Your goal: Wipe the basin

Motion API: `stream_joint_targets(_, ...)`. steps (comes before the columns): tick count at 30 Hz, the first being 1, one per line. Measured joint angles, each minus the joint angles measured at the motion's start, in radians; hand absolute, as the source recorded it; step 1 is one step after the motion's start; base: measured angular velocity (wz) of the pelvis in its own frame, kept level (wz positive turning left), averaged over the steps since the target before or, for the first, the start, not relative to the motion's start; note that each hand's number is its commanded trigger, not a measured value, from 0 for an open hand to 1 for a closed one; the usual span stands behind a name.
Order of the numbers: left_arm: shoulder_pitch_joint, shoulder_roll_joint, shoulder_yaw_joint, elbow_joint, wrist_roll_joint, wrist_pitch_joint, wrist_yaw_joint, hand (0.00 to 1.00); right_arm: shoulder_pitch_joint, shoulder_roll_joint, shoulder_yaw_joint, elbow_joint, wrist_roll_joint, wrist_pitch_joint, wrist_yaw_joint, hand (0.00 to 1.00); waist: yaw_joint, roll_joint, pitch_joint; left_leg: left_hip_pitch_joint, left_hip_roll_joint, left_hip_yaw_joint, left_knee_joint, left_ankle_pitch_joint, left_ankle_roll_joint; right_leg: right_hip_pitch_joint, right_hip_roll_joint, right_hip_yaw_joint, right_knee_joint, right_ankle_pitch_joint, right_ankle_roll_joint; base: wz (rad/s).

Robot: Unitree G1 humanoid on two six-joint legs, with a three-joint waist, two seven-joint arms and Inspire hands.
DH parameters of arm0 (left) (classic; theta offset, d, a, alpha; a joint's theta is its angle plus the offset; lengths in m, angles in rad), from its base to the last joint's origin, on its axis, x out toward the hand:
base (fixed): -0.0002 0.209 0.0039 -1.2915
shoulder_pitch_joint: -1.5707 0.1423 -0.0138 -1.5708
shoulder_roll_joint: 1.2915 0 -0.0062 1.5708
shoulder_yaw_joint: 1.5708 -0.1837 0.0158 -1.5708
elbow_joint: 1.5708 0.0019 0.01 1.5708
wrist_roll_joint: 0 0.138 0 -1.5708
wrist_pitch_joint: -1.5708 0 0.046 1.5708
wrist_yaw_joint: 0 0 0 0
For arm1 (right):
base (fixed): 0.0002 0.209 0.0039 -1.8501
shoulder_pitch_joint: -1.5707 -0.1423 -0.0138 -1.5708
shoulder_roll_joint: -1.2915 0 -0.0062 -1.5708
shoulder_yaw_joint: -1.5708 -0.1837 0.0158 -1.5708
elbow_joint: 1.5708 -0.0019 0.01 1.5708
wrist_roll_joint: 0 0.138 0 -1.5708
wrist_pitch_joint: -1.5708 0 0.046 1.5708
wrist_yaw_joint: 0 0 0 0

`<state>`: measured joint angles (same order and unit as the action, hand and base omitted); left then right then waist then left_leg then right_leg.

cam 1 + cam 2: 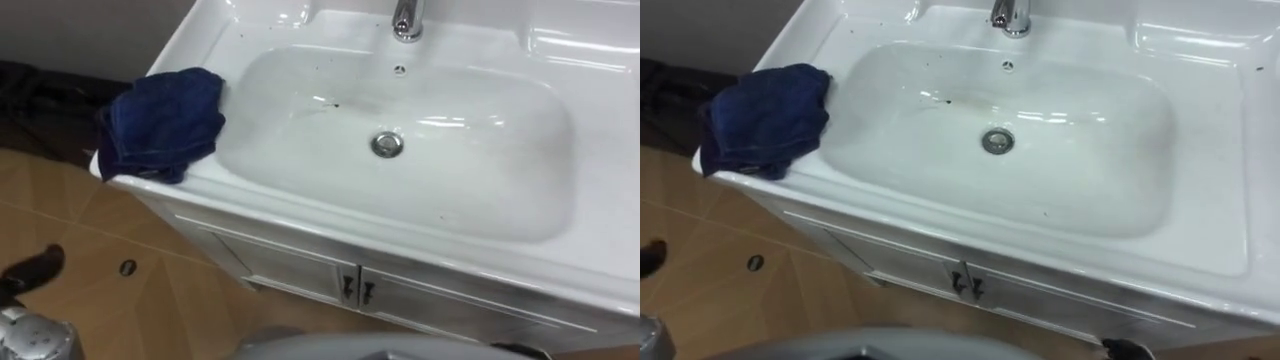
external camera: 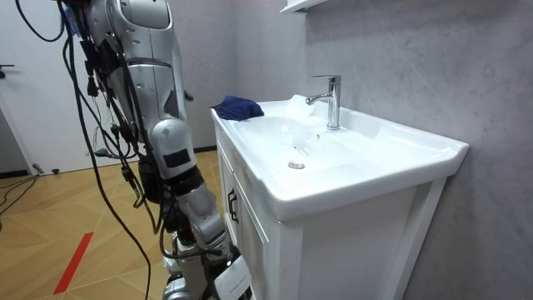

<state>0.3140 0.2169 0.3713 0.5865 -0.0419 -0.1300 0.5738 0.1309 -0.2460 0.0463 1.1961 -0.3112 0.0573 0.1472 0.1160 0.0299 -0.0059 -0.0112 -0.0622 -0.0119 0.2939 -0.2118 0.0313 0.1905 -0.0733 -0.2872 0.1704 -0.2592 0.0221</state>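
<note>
You cannot tell either grip, left hand [image 1: 35, 268] or right hand [image 2: 193, 271]; blue cloth [image 1: 160, 122] sits bunched on the basin [image 1: 300, 215]'s left rim.

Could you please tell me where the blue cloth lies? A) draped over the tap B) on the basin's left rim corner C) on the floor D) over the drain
B: the blue cloth lies bunched on the left rim corner of the basin, apart from the drain and the tap.
</note>
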Motion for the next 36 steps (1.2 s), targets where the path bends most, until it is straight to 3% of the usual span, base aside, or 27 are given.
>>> stream_joint_targets(1, 0.008, -0.006, -0.03, 0.025, -0.017, 0.0, -0.003, 0.0, -0.001, 0.0, 0.007, 0.0, -0.013, 0.007, 0.01, 0.0, 0.006, -0.012, 0.0002, -0.002, -0.001, -0.002, 0.001, 0.0, 0.0, -0.001, -0.001, -0.002, 0.0, 0.0, 0.001, 0.11)
stream_joint_targets(2, 0.011, -0.006, -0.051, 0.07, -0.038, -0.001, -0.022, 0.0, -0.002, 0.0, 0.014, 0.0, -0.037, 0.01, 0.017, 0.0, 0.022, -0.011, -0.0041, -0.003, -0.001, -0.002, 0.002, 0.0, 0.0, -0.001, -0.001, -0.003, 0.0, 0.0, 0.001, 0.0)
stream_joint_targets(4, 0.014, -0.009, -0.08, 0.154, -0.066, 0.0, -0.054, 0.0, -0.002, -0.001, 0.014, 0.002, -0.063, 0.01, 0.021, 0.0, 0.024, -0.017, -0.0037, -0.003, -0.001, -0.002, 0.008, -0.003, 0.004, 0.003, -0.001, -0.005, 0.0, 0.0, 0.001, 0.0)
stream_joint_targets(9, 0.018, -0.029, -0.085, 0.286, -0.076, 0.02, -0.142, 0.0, 0.011, -0.002, 0.005, 0.013, -0.06, 0.01, 0.027, 0.0, 0.022, -0.023, -0.0005, -0.011, -0.003, -0.017, 0.013, -0.007, 0.006, 0.006, -0.001, -0.015, 0.003, 0.0, 0.002, 0.05)
stream_joint_targets(11, 0.006, -0.031, -0.107, 0.376, -0.077, 0.025, -0.173, 0.0, 0.026, -0.002, 0.0, 0.033, -0.022, 0.021, 0.028, 0.0, 0.009, -0.022, 0.0061, -0.013, -0.003, -0.022, 0.025, -0.012, 0.006, 0.015, 0.0, -0.022, 0.002, 0.001, 0.003, 0.09)
stream_joint_targets(14, 0.008, -0.039, -0.142, 0.437, -0.084, 0.049, -0.233, 0.0, 0.037, 0.001, -0.002, 0.036, 0.0, 0.032, 0.03, 0.0, -0.008, -0.007, 0.0071, -0.023, -0.001, -0.021, 0.05, -0.024, 0.007, 0.018, 0.003, -0.025, 0.0, 0.0, 0.004, 0.02)
stream_joint_targets(18, 0.005, -0.041, -0.169, 0.493, -0.084, 0.07, -0.295, 0.0, 0.046, 0.006, -0.008, 0.037, 0.023, 0.048, 0.028, 0.0, -0.026, -0.011, 0.0067, -0.013, -0.002, -0.014, 0.046, -0.024, 0.009, 0.017, -0.004, -0.017, 0.004, -0.009, 0.009, -0.04)
stream_joint_targets(20, -0.007, -0.042, -0.181, 0.532, -0.076, 0.1, -0.348, 0.0, 0.042, 0.012, -0.04, 0.038, 0.031, 0.053, 0.026, 0.0, -0.045, -0.017, 0.0073, -0.015, -0.004, -0.011, 0.044, -0.025, 0.011, 0.017, -0.006, -0.017, 0.003, -0.01, 0.01, 0.0)
stream_joint_targets(26, -0.038, -0.048, -0.191, 0.554, -0.081, 0.15, -0.469, 0.0, 0.029, 0.021, -0.053, 0.049, 0.037, 0.066, 0.019, 0.0, -0.067, -0.031, 0.0064, -0.014, -0.003, 0.005, 0.045, -0.029, 0.015, 0.016, -0.007, -0.013, 0.004, -0.01, 0.011, -0.01)
stream_joint_targets(36, -0.091, -0.047, -0.226, 0.549, -0.073, 0.167, -0.565, 0.0, -0.036, 0.027, -0.067, 0.055, 0.083, 0.066, 0.016, 0.0, -0.085, -0.044, 0.0095, -0.015, 0.0, 0.033, 0.044, -0.037, 0.023, 0.013, -0.016, -0.009, 0.002, -0.012, 0.022, 0.0)
